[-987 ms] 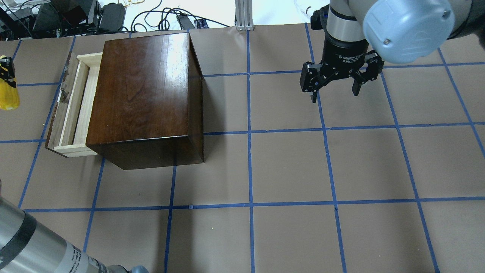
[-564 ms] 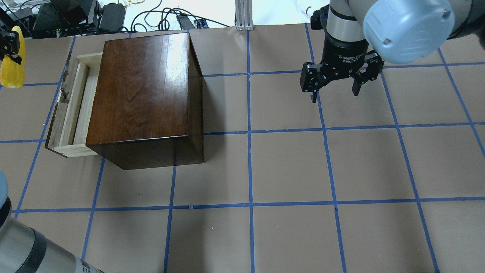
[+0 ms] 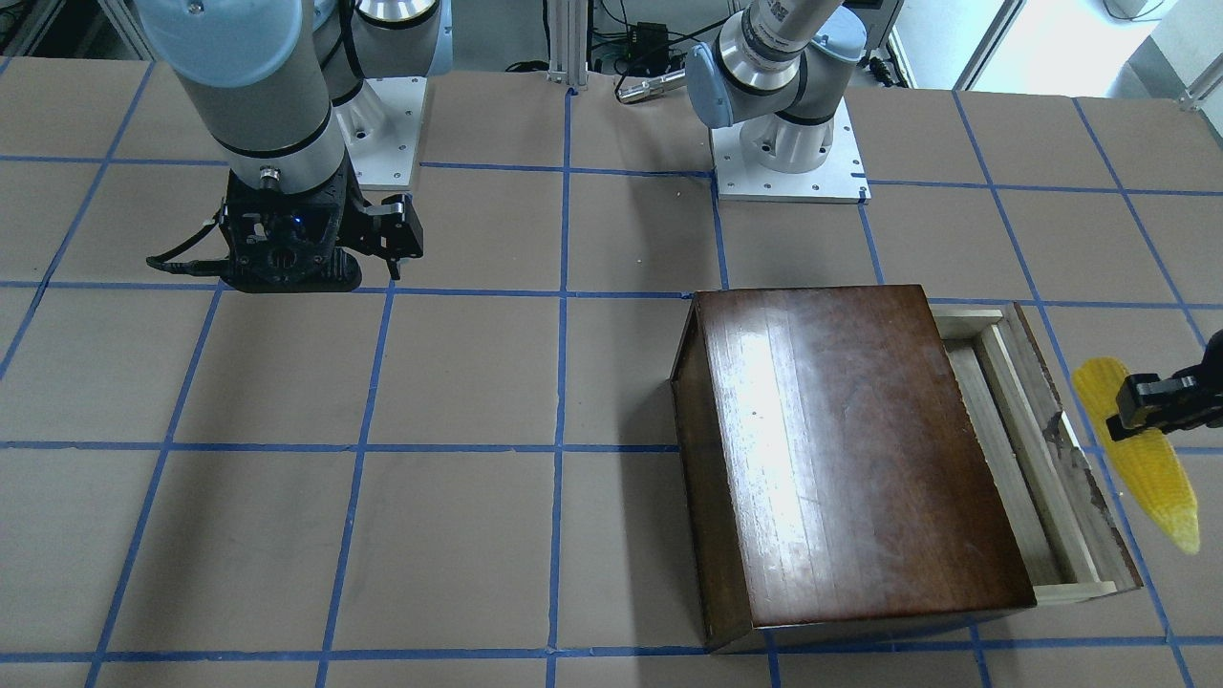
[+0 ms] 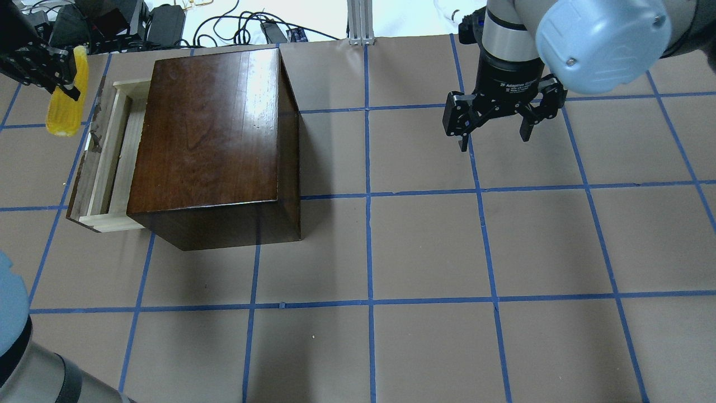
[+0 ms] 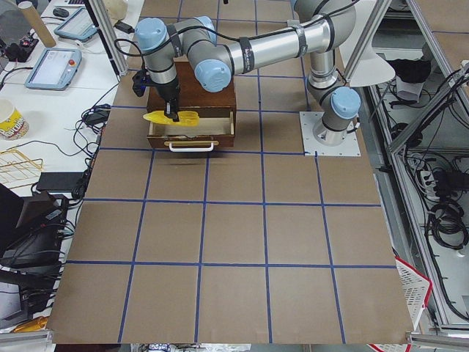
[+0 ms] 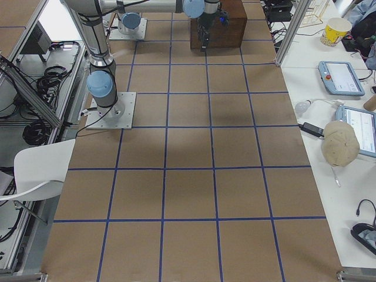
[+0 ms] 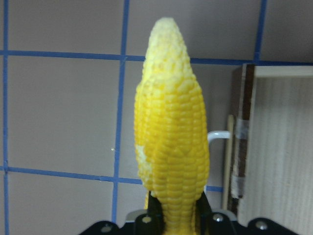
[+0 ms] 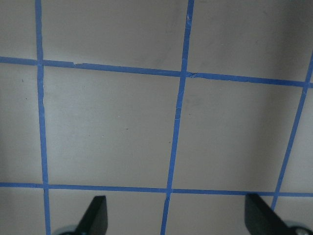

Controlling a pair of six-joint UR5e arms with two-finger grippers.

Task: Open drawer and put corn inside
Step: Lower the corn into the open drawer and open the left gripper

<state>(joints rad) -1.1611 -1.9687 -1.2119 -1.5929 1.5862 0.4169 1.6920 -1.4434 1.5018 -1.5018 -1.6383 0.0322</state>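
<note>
Overhead, the left claw (image 4: 70,84) is clamped on the corn (image 4: 60,115), which hangs in the air just outside the drawer's (image 4: 120,151) dark front panel, near its far end. The drawer stands partly pulled out of the box (image 4: 212,129). The right claw (image 4: 494,140) hovers with its fingers spread and nothing between them, well apart from the box, over bare worktop (image 4: 425,246).

From the front, the corn is tilted, its tip toward the operators' side, beside the drawer and not inside it.

From the left end, the corn lies roughly level under the near arm, above the drawer's pale handle (image 5: 192,145).

The left wrist view shows the cob gripped at its thick end, with the drawer's edge to its right.

The right wrist view shows two parted fingertips over blue tape lines (image 8: 178,112).
</note>
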